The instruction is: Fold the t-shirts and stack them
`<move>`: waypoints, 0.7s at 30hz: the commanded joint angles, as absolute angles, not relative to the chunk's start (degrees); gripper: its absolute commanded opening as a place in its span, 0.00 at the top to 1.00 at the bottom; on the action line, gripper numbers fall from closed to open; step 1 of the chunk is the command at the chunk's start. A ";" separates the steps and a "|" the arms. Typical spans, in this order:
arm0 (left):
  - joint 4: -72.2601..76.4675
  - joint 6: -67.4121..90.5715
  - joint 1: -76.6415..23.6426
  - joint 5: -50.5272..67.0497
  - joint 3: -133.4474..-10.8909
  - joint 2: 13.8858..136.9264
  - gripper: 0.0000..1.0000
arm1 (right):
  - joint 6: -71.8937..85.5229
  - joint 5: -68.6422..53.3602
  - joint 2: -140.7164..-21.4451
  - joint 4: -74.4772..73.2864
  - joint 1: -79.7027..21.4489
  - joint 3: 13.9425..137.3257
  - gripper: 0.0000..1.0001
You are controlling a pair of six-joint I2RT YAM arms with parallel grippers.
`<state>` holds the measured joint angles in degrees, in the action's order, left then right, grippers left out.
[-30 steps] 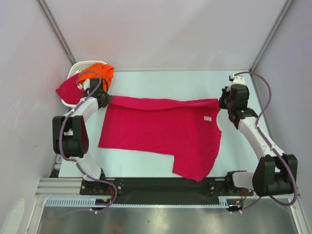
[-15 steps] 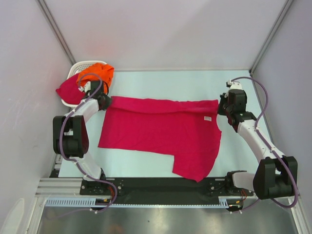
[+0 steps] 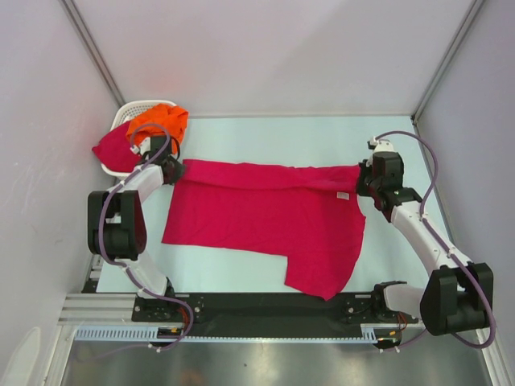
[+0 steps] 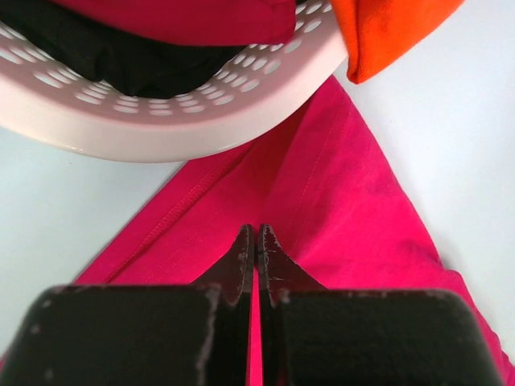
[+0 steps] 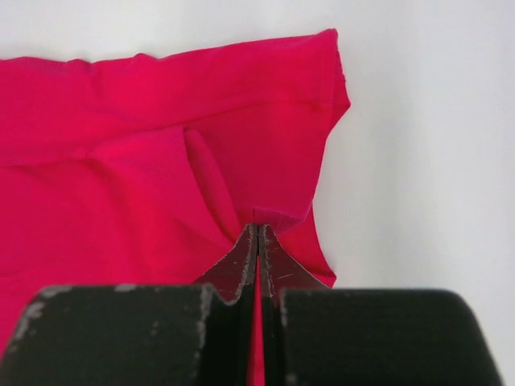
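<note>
A crimson-pink t-shirt lies spread across the table, its far edge lifted and stretched between both grippers. My left gripper is shut on the shirt's far left corner, just in front of the basket. My right gripper is shut on the far right corner, where the fabric bunches at the fingertips. A bright orange t-shirt and another crimson-pink one lie in and over the basket; the orange one also shows in the left wrist view.
The white slotted basket stands at the far left corner, its rim right beside my left gripper. Grey walls close in the table on three sides. A black rail runs along the near edge.
My right gripper has pulled its corner of the shirt slightly nearer and leftward. The shirt's far edge has flattened. The left gripper has hardly moved.
</note>
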<state>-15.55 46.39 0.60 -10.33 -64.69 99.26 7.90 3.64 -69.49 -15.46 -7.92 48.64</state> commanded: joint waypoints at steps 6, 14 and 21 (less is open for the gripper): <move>-14.85 45.35 0.53 -11.78 -64.07 99.23 1.00 | 7.47 5.18 -66.71 -17.75 -10.63 48.78 1.00; -14.76 45.18 0.70 -11.60 -63.63 99.67 1.00 | 8.26 5.97 -65.57 -18.37 -12.04 48.43 1.00; -14.76 44.56 1.41 -11.51 -63.81 99.84 1.00 | 8.96 6.68 -63.90 -20.39 -12.30 47.46 1.00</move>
<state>-15.55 46.00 0.69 -10.35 -64.07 99.50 8.14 5.43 -66.61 -19.27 -12.03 48.12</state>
